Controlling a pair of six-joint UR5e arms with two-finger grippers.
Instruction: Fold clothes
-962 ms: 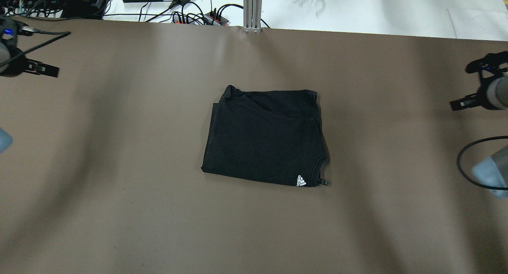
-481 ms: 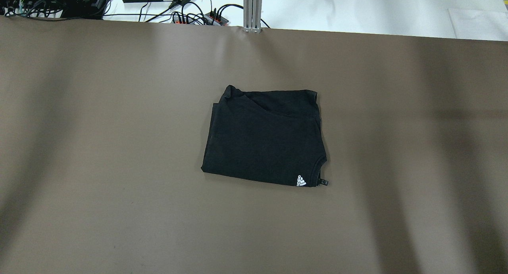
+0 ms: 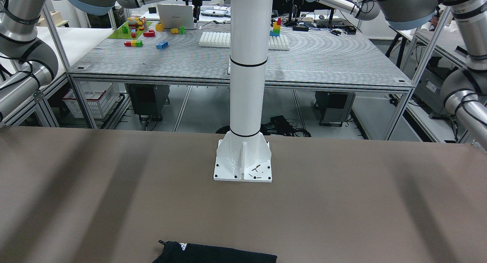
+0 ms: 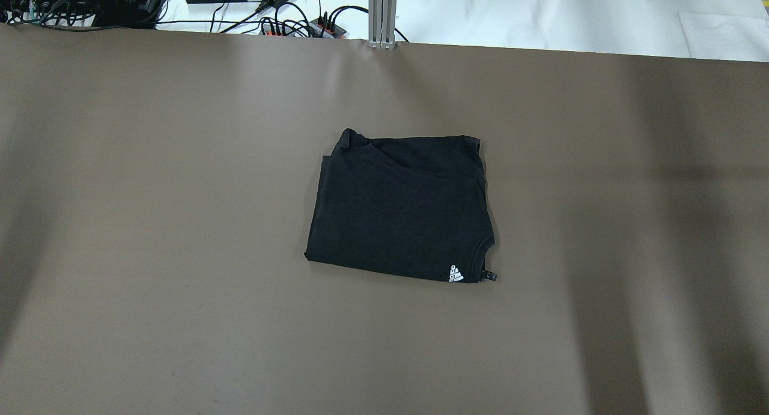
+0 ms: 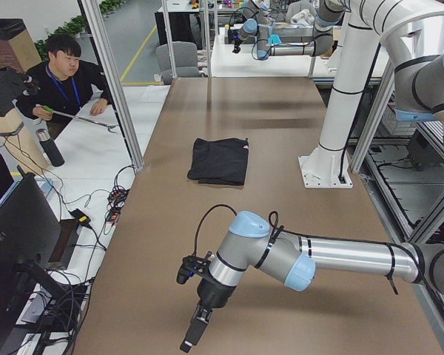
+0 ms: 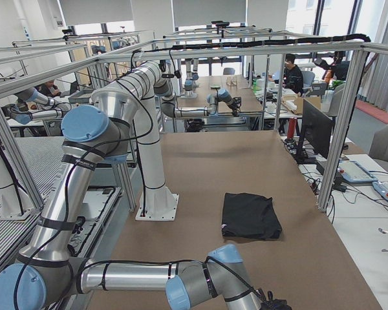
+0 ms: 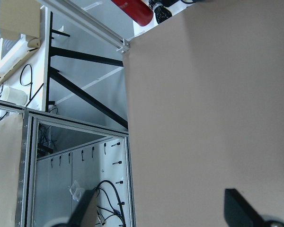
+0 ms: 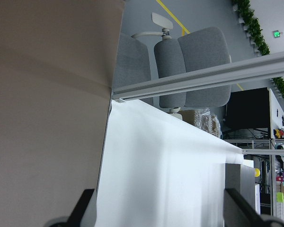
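My left hand point(image 7: 158, 210) is spread wide and holds nothing. Between the fingers point(image 7: 85, 213) there is only bare desk point(image 4: 180, 223), right by the desk's left-end edge. In the left side view it hangs high over that end and points down at a slant; the tips are clear of the surface. My right hand point(image 8: 158, 210) is also spread wide and empty, over the desk's right-end edge, with a white surface point(image 8: 170, 156) beyond. Neither hand shows in the overhead view, and both are well apart from the black garment point(image 4: 399, 208).

The garment lies flat at mid-desk, folded into a compact, nearly square block, with nothing touching it. Its slightly longer axis runs across the desk from my left to my right, turned a little so the right end sits nearer me. The white logo point(image 4: 456, 274) is at the near right corner. A small loop point(image 4: 490, 276) sticks out just beside it, past the corner toward my right. The far edge shows a folded-over layer with a curved seam line.

In the front-facing view only the garment's strip nearest my base shows, at the bottom edge. The white post base point(image 3: 243, 160) is bolted to the desk between my base and the garment, apart from it. A person point(image 5: 63, 78) sits at a white side table past the desk's long edge.
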